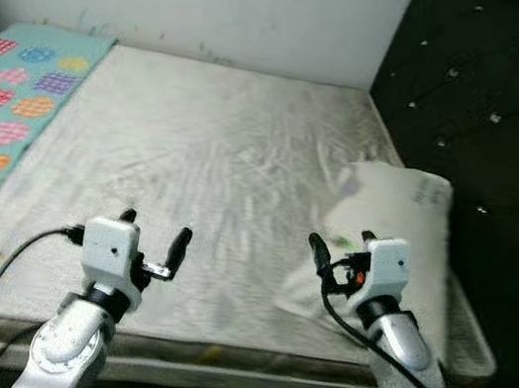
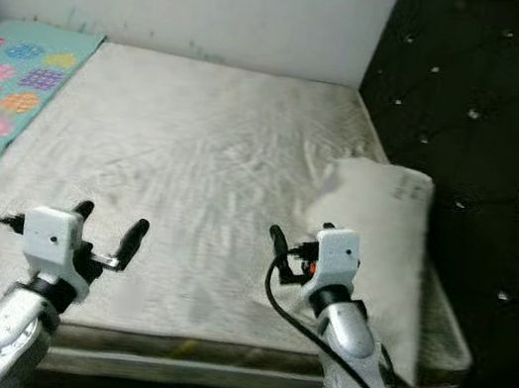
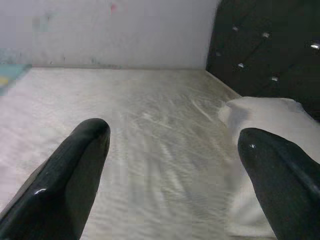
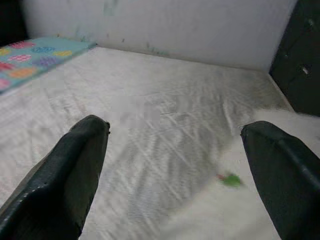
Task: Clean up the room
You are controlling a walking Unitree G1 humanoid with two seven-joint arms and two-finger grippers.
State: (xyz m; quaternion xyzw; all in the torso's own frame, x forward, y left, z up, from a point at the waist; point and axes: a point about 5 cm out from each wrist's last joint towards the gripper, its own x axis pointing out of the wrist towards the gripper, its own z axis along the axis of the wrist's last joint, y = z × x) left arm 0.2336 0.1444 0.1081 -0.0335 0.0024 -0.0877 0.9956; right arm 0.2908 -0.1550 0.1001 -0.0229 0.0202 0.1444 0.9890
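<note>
Bed (image 1: 198, 143) carried one white pillow (image 1: 402, 239) at 3 o'clock, against a black headboard (image 1: 496, 105); one patterned mat (image 1: 8, 110) lay at 9. Left pincer (image 1: 153, 236) and right pincer (image 1: 338, 248) hovered open at 6.

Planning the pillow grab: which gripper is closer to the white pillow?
The right gripper: it hovers open right at the pillow edge. The left gripper, also open, is over bare mattress.

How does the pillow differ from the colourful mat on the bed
The pillow is plain white and puffy, lying beside the dark headboard on the robot's right. The mat is flat, turquoise with bright patterned circles, along the bed's left edge. Both rest on the mattress.
</note>
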